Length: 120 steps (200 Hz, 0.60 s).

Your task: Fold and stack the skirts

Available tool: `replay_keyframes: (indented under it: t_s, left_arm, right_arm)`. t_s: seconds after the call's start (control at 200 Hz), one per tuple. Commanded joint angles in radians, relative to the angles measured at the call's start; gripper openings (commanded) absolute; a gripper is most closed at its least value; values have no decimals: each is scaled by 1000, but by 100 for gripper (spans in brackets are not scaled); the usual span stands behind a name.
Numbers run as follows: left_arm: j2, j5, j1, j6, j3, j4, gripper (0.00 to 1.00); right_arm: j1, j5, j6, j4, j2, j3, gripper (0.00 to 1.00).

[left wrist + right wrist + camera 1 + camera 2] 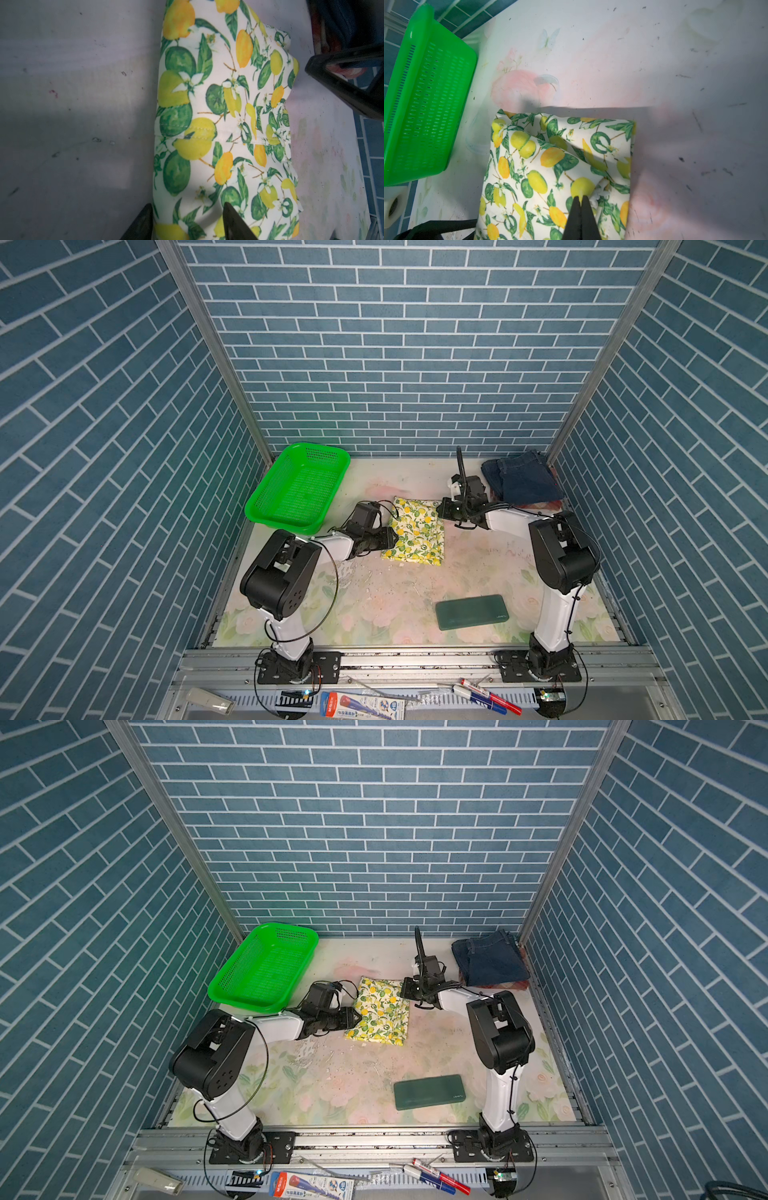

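Note:
The folded lemon-print skirt (415, 533) (380, 1016) lies mid-table. My left gripper (397, 536) (187, 204) is open at its left edge, the fold standing between the spread fingers (232, 220). My right gripper (439, 512) (581, 196) is shut on a small puckered pinch of the lemon skirt (554, 158) near its far right corner. The denim skirt (521, 481) (490, 963) rests folded in the back right corner. It sits on top of the plaid skirt (538, 506), of which only a rust-red strip shows.
A green mesh basket (259, 506) (425, 104) stands at the back left, close to the lemon skirt. A dark green slab (471, 611) lies at the front right of the floral table (374, 614). Markers (490, 696) and packets lie on the front rail.

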Motion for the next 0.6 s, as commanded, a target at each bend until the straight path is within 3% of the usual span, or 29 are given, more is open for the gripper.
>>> replay_keyframes:
  t_s: [0.0,0.195,0.3,0.385,0.475,0.595]
  left_arm:
    - [-30,-16,-4,26,25,-35,56]
    - [-37,-29,-2,32,25,-48,56]
    - [-47,-55,-2,34,29,-71,56]
    - [-52,-83,-2,34,45,-109,57]
    - [-60,-114,-1,28,58,-141,60]
    - [-79,-170,-4,21,56,-169,74]
  right_arm:
    - [-6,19,-31,-53,-46,50,0]
    - [-14,14,-43,-113,-58,78,0]
    - [-3,-1,-7,-97,-76,22,24]
    - [20,21,24,-86,-91,-34,36]
    - [56,41,64,-68,-100,-84,41]
    - [100,68,130,-36,-105,-140,41]
